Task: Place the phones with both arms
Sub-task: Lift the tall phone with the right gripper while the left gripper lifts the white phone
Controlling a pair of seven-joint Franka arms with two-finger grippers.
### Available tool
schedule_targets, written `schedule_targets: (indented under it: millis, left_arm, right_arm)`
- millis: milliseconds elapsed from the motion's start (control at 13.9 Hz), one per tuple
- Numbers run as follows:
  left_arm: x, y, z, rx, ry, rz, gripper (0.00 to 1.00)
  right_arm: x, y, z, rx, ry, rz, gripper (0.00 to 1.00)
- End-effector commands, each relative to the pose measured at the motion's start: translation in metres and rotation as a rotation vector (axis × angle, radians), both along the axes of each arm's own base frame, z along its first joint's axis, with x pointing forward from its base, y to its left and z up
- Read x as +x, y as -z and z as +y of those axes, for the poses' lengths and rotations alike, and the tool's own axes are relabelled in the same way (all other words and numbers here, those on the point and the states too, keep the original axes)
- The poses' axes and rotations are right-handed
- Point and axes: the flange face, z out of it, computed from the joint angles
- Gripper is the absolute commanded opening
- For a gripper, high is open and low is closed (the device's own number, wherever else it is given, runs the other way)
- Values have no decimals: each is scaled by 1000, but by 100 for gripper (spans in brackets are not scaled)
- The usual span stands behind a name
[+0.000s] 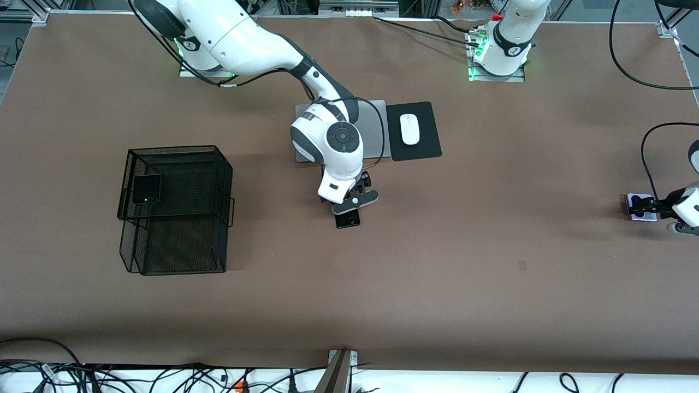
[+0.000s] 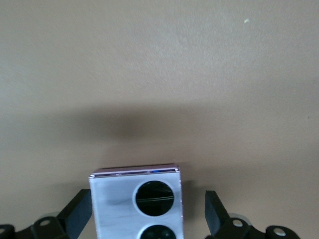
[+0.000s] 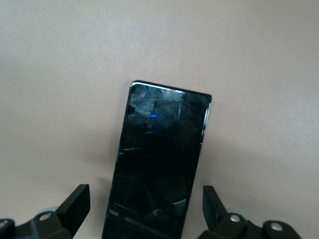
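Front view is showing no readable writing on the folded phone (image 1: 147,189) lying atop the basket (image 1: 180,240). The right gripper (image 1: 349,214) is straddling the slab (image 3: 158,159), fingers spread, gripping nothing. The left gripper (image 2: 149,219) is flanking the lilac phone (image 2: 135,203), likewise open.

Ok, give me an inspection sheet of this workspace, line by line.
Surface: brown table, bare in the middle.
Job's things: folded black phone on the mesh basket; slim black phone and lilac-white phone on the table.
Clutter: laptop, white mouse on a black pad.
Grippers: right gripper open astride the slim phone; left gripper open astride the lilac-white phone.
Cables: black cables at the left arm's end.
Surroundings: cable tangle along the near edge.
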Motion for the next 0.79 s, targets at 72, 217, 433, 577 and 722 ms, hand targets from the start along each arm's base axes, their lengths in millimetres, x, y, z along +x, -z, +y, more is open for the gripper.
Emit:
schedule_targets:
  millis: [72,217,433,577,722]
  left_arm:
    - [-7,2,4,-35,-14,-17,100]
    - [-7,1,5,-33,-16,-19,100]
    - [-10,1,11,-30,-28,-21,100]
    - [-10,1,12,-30,-30,-23,100]
    - [-10,2,12,-31,-32,-22,100]
  right_arm:
    - [0,8,-4,7,14,0,100]
    - [1,13,-4,11,77,0,100]
    - [1,23,-4,22,88,0,100]
    - [0,26,-4,23,107,4,100]
    - [0,26,-4,24,133,4,100]
